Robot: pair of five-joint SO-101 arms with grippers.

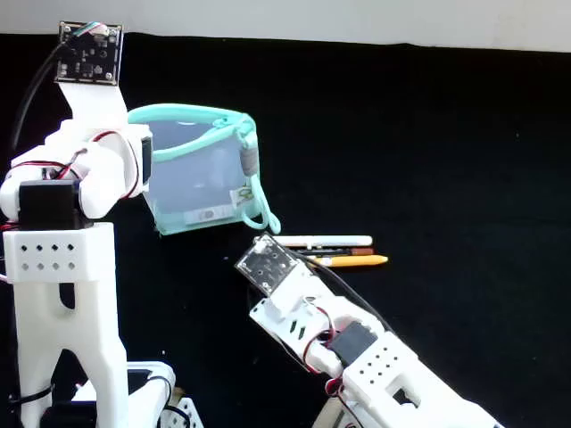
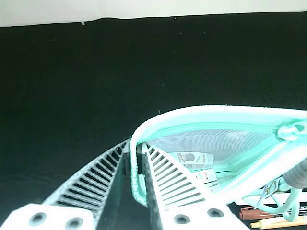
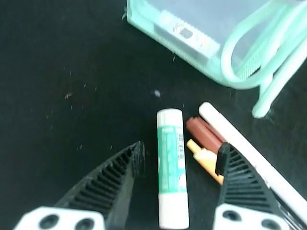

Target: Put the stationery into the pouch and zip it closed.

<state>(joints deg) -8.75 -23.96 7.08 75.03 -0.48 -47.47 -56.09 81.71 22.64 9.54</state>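
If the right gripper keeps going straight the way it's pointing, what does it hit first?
Most likely the glue stick, lying between the right gripper's open fingers. The brown pen beside it is close to one fingertip, though depth is unclear; the pouch lies farther on.

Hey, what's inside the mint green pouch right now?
Through the open mouth of the pouch, a white labelled item shows inside. The near rim and one jaw of the left gripper cover the rest of the inside.
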